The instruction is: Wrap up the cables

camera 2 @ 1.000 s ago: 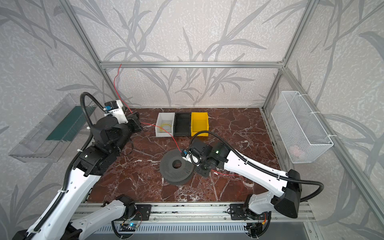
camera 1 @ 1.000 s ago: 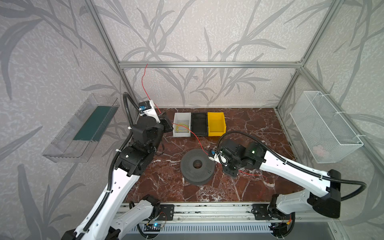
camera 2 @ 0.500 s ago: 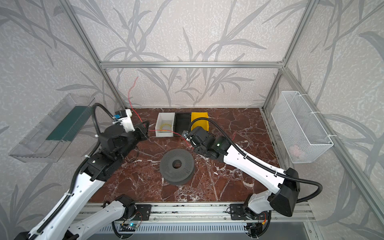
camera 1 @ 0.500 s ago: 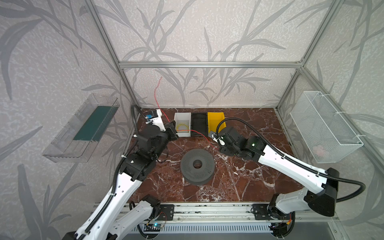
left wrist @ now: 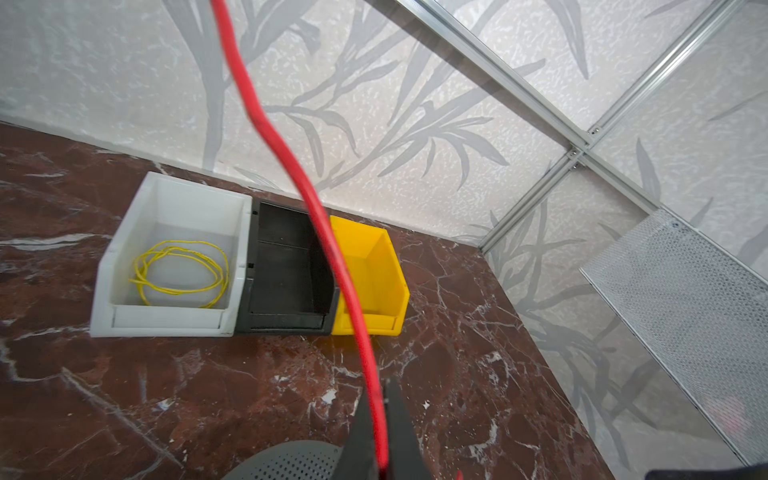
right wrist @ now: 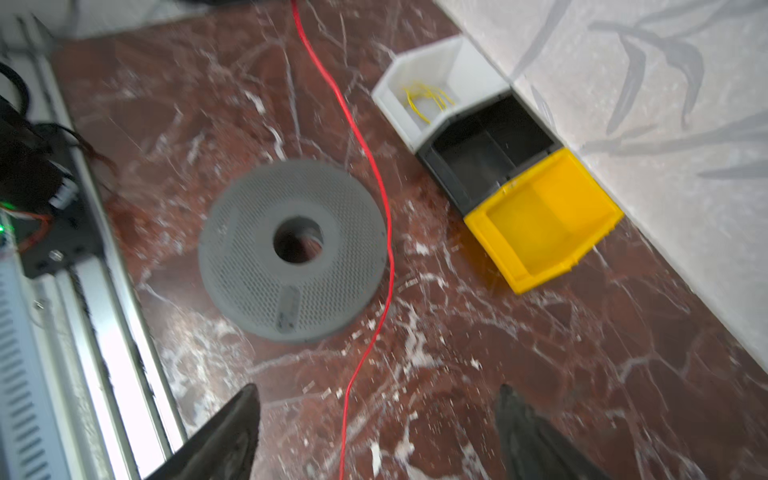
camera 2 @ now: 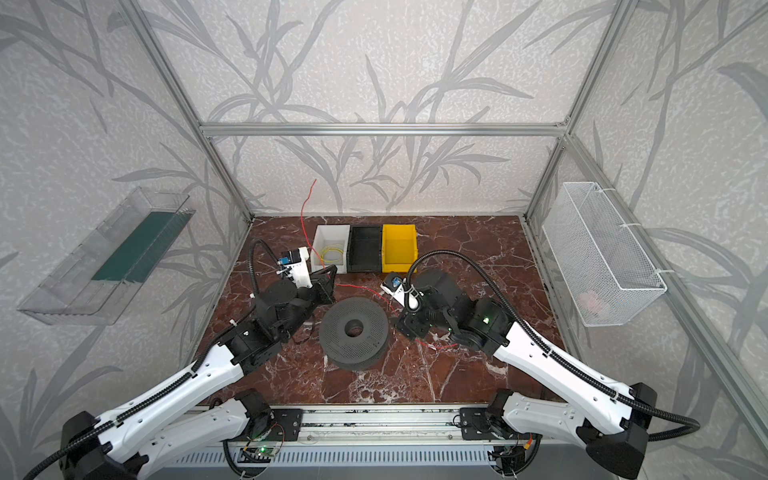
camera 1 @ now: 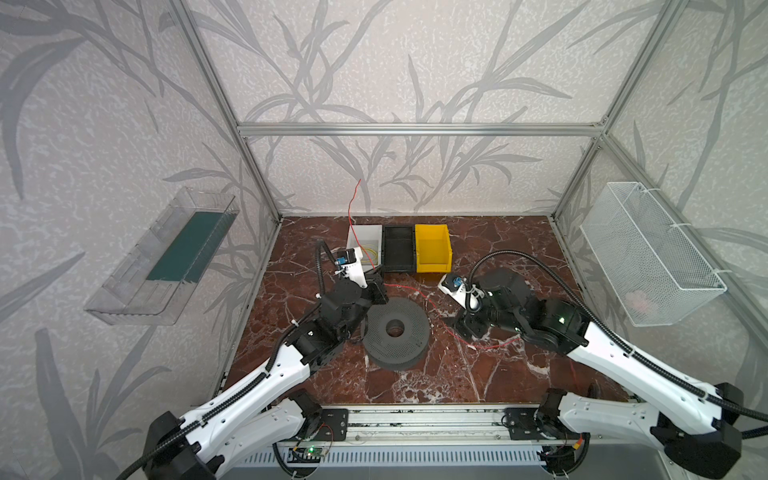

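The red cable (left wrist: pixel 316 208) is pinched in my left gripper (left wrist: pixel 380 401), which is shut on it just behind the grey perforated spool (camera 1: pixel 395 332). Its free end rises against the back wall (camera 1: pixel 350 208). The rest trails over the floor past the spool's right side (right wrist: pixel 374 166). My right gripper (right wrist: pixel 377 390) is open to the right of the spool, and the red cable lies on the floor between its spread fingers, touching neither. The yellow cable (left wrist: pixel 178 270) sits coiled in the white bin (camera 1: pixel 363 232).
A black bin (camera 1: pixel 399 249) and a yellow bin (camera 1: pixel 432 249) stand beside the white one at the back wall. A wire basket (camera 1: pixel 648 253) hangs on the right wall and a clear tray (camera 1: pixel 166 257) on the left wall. The rail (camera 1: pixel 415 419) runs along the front.
My right gripper opened and let go of the red cable, swung toward the bins, then returned beside the spool. My left gripper carried the cable rightward and nearer the spool.
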Action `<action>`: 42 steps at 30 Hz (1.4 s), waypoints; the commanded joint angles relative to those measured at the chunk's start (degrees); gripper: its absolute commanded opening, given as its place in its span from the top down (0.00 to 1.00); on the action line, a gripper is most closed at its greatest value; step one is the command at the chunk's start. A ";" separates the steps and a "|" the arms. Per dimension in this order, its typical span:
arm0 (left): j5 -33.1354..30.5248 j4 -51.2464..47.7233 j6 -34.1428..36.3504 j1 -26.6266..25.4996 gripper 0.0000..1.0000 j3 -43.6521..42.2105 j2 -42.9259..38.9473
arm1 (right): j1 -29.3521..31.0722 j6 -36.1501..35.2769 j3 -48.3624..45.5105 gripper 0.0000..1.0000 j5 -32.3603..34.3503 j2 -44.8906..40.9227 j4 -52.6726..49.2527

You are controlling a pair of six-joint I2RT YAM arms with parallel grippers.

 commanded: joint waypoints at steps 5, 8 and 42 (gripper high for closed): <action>-1.07 -1.38 -2.77 -5.66 1.00 3.39 1.59 | -3.31 -2.10 9.93 0.15 -18.02 14.53 12.95; -1.38 -2.67 -3.44 -6.93 1.00 3.48 1.46 | -3.86 -2.47 11.99 0.17 -23.45 17.48 14.28; 5.35 -11.90 -6.68 -6.78 1.00 10.09 5.94 | -7.96 -4.57 6.02 0.30 -32.87 18.51 18.45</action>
